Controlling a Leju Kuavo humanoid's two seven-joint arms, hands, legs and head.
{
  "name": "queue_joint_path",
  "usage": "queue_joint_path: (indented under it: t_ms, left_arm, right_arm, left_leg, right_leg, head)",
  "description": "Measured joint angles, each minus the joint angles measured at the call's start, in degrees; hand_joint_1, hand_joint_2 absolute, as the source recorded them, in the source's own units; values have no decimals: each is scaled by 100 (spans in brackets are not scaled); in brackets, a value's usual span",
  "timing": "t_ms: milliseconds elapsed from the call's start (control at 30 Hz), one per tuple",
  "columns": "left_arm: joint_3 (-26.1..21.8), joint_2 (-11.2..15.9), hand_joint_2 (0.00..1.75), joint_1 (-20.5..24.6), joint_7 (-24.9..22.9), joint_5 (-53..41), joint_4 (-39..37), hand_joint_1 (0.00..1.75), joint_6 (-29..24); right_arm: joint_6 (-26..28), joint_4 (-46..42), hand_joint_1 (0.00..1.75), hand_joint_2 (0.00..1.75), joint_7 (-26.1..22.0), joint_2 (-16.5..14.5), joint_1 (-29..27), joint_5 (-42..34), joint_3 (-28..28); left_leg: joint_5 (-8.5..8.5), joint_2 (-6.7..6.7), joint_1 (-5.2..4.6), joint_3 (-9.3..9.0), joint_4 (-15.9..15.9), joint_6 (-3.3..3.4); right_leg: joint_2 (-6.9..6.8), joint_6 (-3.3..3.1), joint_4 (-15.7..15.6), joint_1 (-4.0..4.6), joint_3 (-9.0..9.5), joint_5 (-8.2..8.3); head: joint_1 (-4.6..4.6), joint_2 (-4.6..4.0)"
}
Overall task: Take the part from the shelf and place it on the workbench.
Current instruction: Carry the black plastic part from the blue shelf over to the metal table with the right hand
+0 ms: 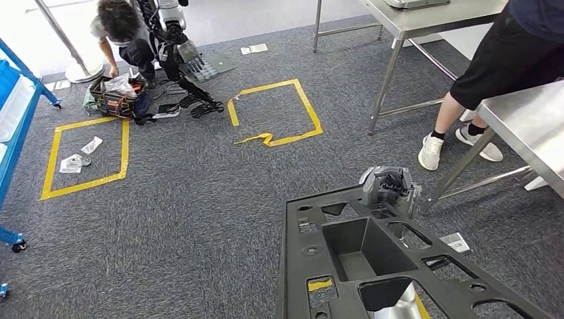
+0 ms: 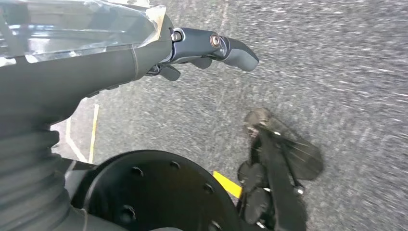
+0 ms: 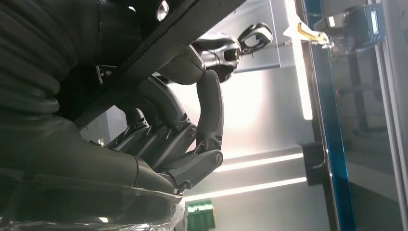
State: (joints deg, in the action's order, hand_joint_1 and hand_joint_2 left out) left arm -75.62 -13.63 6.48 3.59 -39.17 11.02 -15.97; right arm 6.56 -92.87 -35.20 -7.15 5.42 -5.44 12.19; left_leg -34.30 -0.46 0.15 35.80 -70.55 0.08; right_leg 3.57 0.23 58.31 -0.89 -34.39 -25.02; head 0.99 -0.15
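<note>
Large dark grey moulded plastic part (image 1: 372, 266), near right: gripped by right hand (image 1: 389, 186); left hand (image 2: 211, 48) empty

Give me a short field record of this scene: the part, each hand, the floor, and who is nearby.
part: large black moulded plastic panel with cut-outs, carried low in front
right hand: grips panel's far edge, fingers curled over it
left hand: empty
floor: grey carpet, yellow tape squares
workbench: steel table, right
people: one crouching, one beside table
</note>
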Motion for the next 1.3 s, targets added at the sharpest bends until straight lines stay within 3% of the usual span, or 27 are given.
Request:
queue_joint_path:
  t_ms: [67,133,167,233,267,300,367,433,467,500,567,633,667,733,800,867,933,967,1000,1033,1100,1167,1233,1300]
  left_arm:
    - [-23,-3,175,-4,6,13,0,0,-2]
    - [-42,-8,175,-3,10,13,0,0,-1]
    - [-54,-10,175,-1,12,14,0,0,-1]
    - [-73,-15,175,3,15,14,0,0,-2]
    - [-78,-18,175,5,16,14,0,0,-2]
    - [-80,-20,175,5,16,10,0,0,2]
    - [-80,-23,175,-4,5,-26,-1,0,27]
    - [-79,-21,175,-14,-21,-96,-2,0,66]
    - [-78,-20,175,-16,-33,-127,-2,0,82]
    - [-77,-19,175,-16,-41,-155,-2,0,98]
    - [-71,-16,175,-13,-44,-199,-2,0,117]
    - [-54,-7,175,-10,-31,-258,0,0,143]
    - [-34,3,175,-12,-22,-302,1,0,165]
    - [42,29,175,-17,-23,-457,3,0,211]
    - [162,62,175,-19,-67,-671,4,0,260]
    - [294,94,175,-3,-107,-848,4,0,302]
    - [406,112,175,35,-118,-933,4,0,303]
    - [451,117,175,50,-120,-954,4,0,285]
    - [485,117,175,54,-128,-974,4,0,260]
    - [515,118,175,46,-146,-1004,4,0,238]
    - [599,120,175,17,-224,-1153,3,0,244]
    - [759,138,175,21,-347,-1459,2,0,357]
    - [974,165,175,48,-464,-1778,3,0,494]
    - [1173,179,175,51,-532,-1943,4,0,558]
  right_arm:
    - [4,-1,175,175,1,0,3,0,-8]
    - [4,-2,175,175,3,-1,13,0,-12]
    - [5,-2,175,175,4,-1,13,0,-14]
    - [7,-3,175,175,5,1,7,0,-25]
    - [8,-4,175,175,5,3,7,0,-32]
    - [8,-5,175,175,5,5,12,0,-38]
    - [8,-3,175,175,5,13,16,-11,-47]
    - [1,11,175,175,-2,34,-2,-44,-65]
    - [-4,20,175,175,-9,49,-12,-63,-79]
    - [-10,26,175,175,-18,64,-17,-76,-94]
    - [-15,31,175,175,-39,85,-20,-91,-114]
    - [-27,30,175,175,-67,97,-35,-104,-124]
    - [-35,30,175,175,-79,105,-51,-113,-129]
    - [-48,31,175,175,-101,125,-84,-128,-137]
    - [-55,33,175,175,-118,135,-83,-146,-134]
    - [-61,49,175,175,-131,134,-55,-162,-114]
    - [-59,76,175,175,-144,134,-43,-181,-97]
    - [-50,86,175,175,-155,135,-44,-194,-96]
    - [-31,91,175,175,-166,136,-46,-204,-96]
    - [-6,91,175,175,-175,136,-52,-210,-97]
    - [48,76,175,175,-185,136,-70,-212,-98]
    - [75,53,175,175,-185,137,-96,-211,-97]
    - [83,30,175,175,-186,141,-122,-209,-97]
    - [89,14,175,175,-186,146,-133,-208,-100]
  left_leg:
    - [421,-222,13,-349,780,45]
    - [570,-438,8,-552,1250,83]
    - [556,-465,-7,-567,1301,104]
    - [612,-322,-29,-581,1369,171]
    - [654,-242,-27,-593,1421,213]
    - [693,-152,-20,-602,1473,249]
    - [726,28,-22,-596,1515,285]
    - [726,214,-28,-581,1510,285]
    - [724,299,-29,-577,1508,282]
    - [718,375,-28,-578,1503,274]
    - [688,506,-38,-578,1472,230]
    - [644,604,-63,-576,1424,165]
    - [631,646,-76,-577,1412,137]
    - [613,713,-65,-588,1401,93]
    - [445,532,-35,-520,1208,37]
    - [64,206,-10,-242,567,-9]
    - [-220,77,-6,81,-140,-22]
    - [-207,62,-6,130,-258,-16]
    - [-80,46,-4,69,-148,-2]
    - [128,3,1,-89,160,15]
    - [474,-279,26,-459,914,47]
    - [544,-487,22,-622,1298,77]
    - [550,-396,-7,-631,1378,133]
    - [612,-238,-13,-655,1458,214]
  right_leg:
    - [145,28,2,4,4,18]
    - [270,84,4,-5,-33,53]
    - [331,124,-2,-16,-59,78]
    - [394,197,-12,-42,-128,119]
    - [293,203,58,-32,-190,85]
    - [140,190,237,-14,-296,-8]
    - [-183,141,920,11,-617,-332]
    - [-276,165,1544,0,-875,-559]
    - [-301,207,1591,-9,-863,-562]
    - [-340,261,1388,-19,-723,-483]
    - [-548,342,553,-21,-222,-242]
    - [-702,304,-1,5,97,-108]
    - [-700,260,-54,23,124,-104]
    - [-572,185,-52,10,107,-79]
    - [-457,114,-65,-33,97,-54]
    - [-354,52,-70,-46,81,-34]
    - [-238,22,-68,-28,65,-21]
    - [-167,18,-66,-19,64,-17]
    - [-90,19,-63,-13,70,-15]
    - [-8,22,-60,-12,80,-13]
    - [140,49,-53,-5,84,3]
    - [255,113,-47,-12,25,43]
    - [356,196,-61,-34,-46,93]
    - [177,222,79,-24,-162,21]
  head:
    - [-2,0]
    - [-4,0]
    - [-4,0]
    - [-4,0]
    - [-14,0]
    - [-30,0]
    - [-57,0]
    - [-69,0]
    - [-75,0]
    - [-79,0]
    - [-81,0]
    - [-77,0]
    - [-75,0]
    - [-74,0]
    - [-63,0]
    - [-46,0]
    - [-43,0]
    - [-43,0]
    - [-44,0]
    - [-43,0]
    - [-50,0]
    - [-41,0]
    - [-27,0]
    - [-38,0]
